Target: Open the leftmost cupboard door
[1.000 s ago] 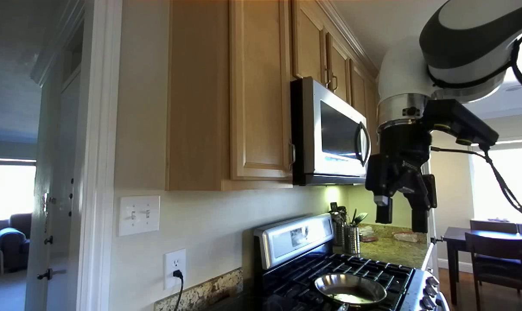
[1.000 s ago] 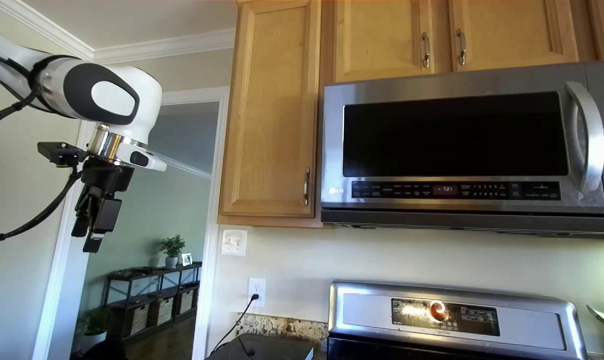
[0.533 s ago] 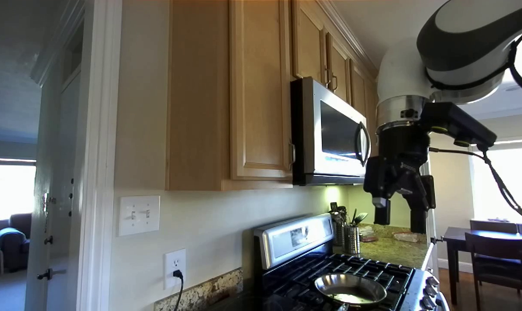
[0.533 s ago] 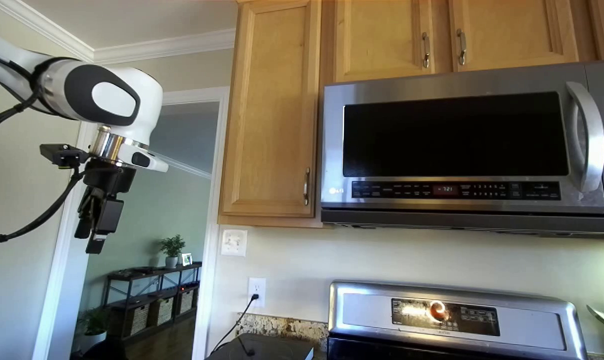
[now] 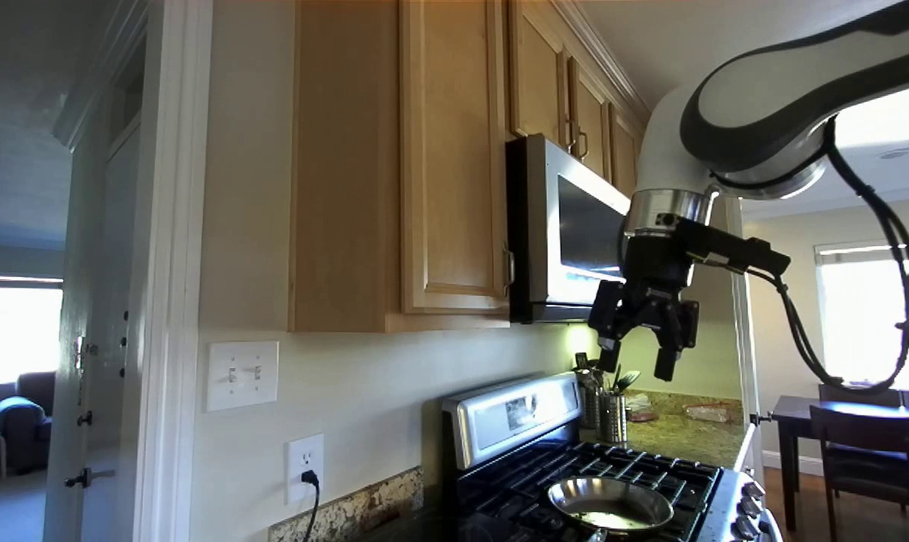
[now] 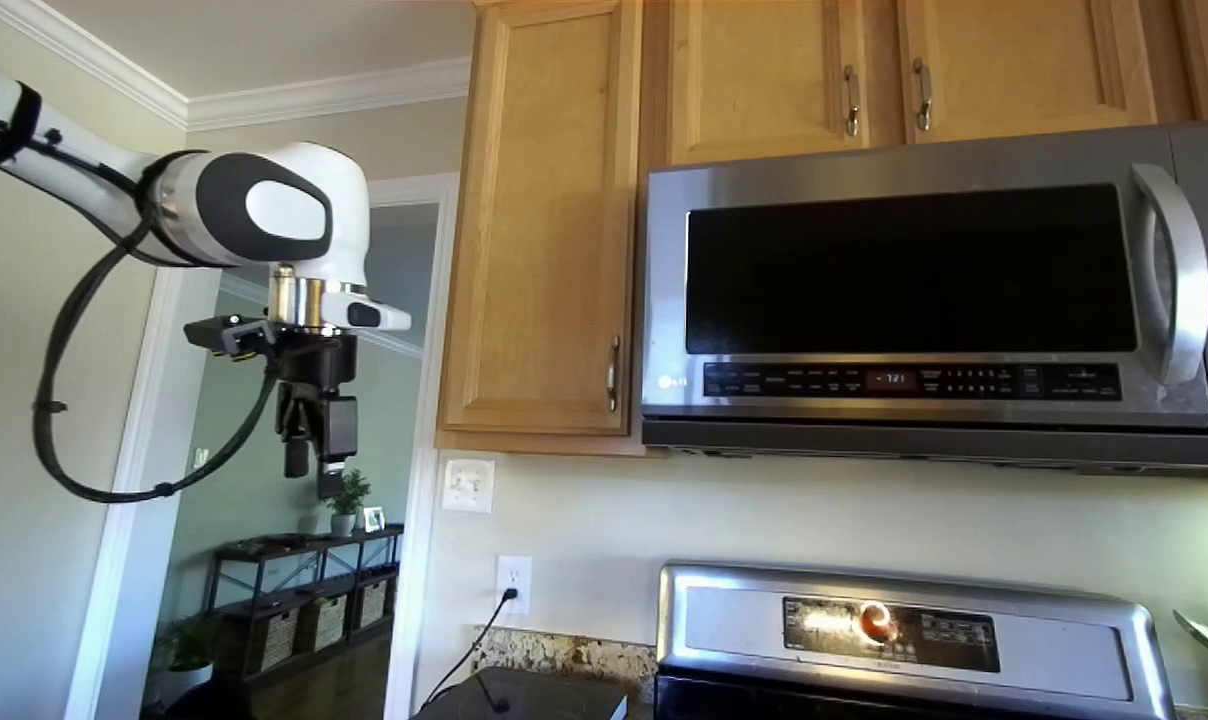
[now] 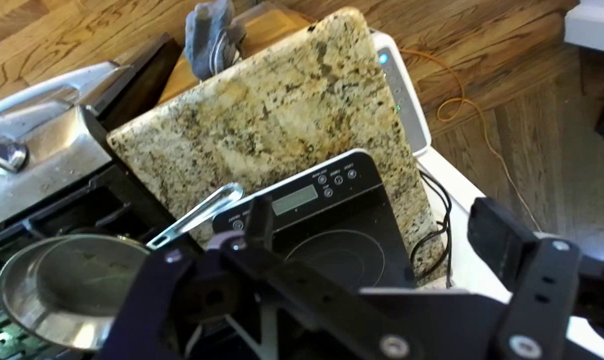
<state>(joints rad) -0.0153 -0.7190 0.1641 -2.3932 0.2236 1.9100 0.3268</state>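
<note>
Wrist view looks down past the claw (image 7: 379,230), its two fingers (image 7: 499,235) spread wide, onto a granite bench (image 7: 262,115) that carries a black cooktop (image 7: 337,250); beside that bench, a steel pan (image 7: 72,285) sits on the stove (image 7: 47,167). In both exterior views the leftmost cupboard door (image 6: 544,220), tall and in light oak, is closed next to the steel microwave (image 6: 904,270), its slim silver handle (image 6: 613,373) upright near the lower right corner. The claw points downward, well apart from that door.
</note>
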